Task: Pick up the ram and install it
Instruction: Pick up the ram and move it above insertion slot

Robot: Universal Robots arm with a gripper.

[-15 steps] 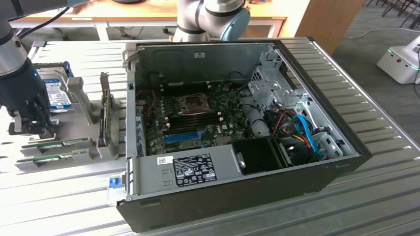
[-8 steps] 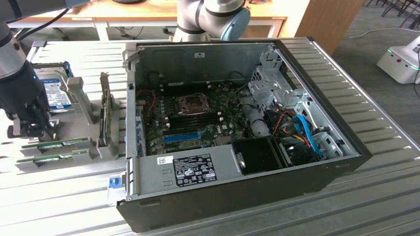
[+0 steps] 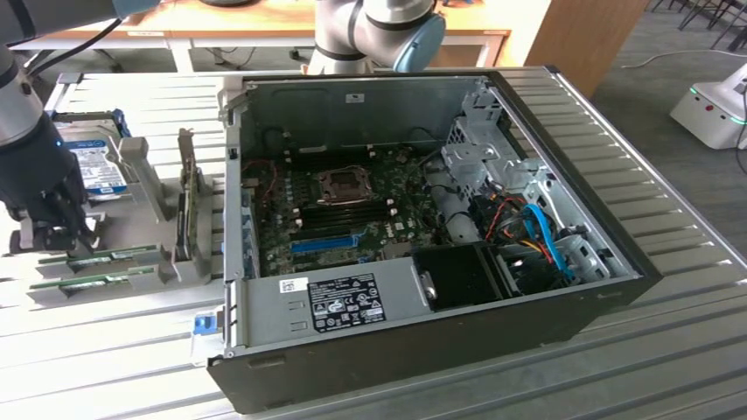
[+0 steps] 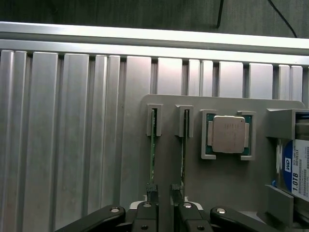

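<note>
Two ram sticks stand on edge in slots of a grey holder (image 4: 174, 104); in the wrist view I see them edge-on as the left ram (image 4: 153, 150) and the right ram (image 4: 184, 150). In the exterior view the same green rams (image 3: 111, 255) lie at the exterior view's left. My gripper (image 4: 164, 191) hovers just above their near ends, open, a narrow gap between its black fingertips (image 4: 152, 189) and nothing in that gap. Seen from outside, the gripper (image 3: 65, 245) hangs over the holder (image 3: 70, 296), touching neither stick as far as I can tell.
A silver processor chip (image 4: 228, 134) sits in a pocket beside the rams, and a blue-labelled hard drive (image 4: 294, 171) stands further along. An expansion card (image 3: 187, 206) stands upright between the holder and the open computer case (image 3: 607, 289), whose motherboard (image 3: 350, 210) is exposed. Ribbed metal table (image 4: 72, 135) all around.
</note>
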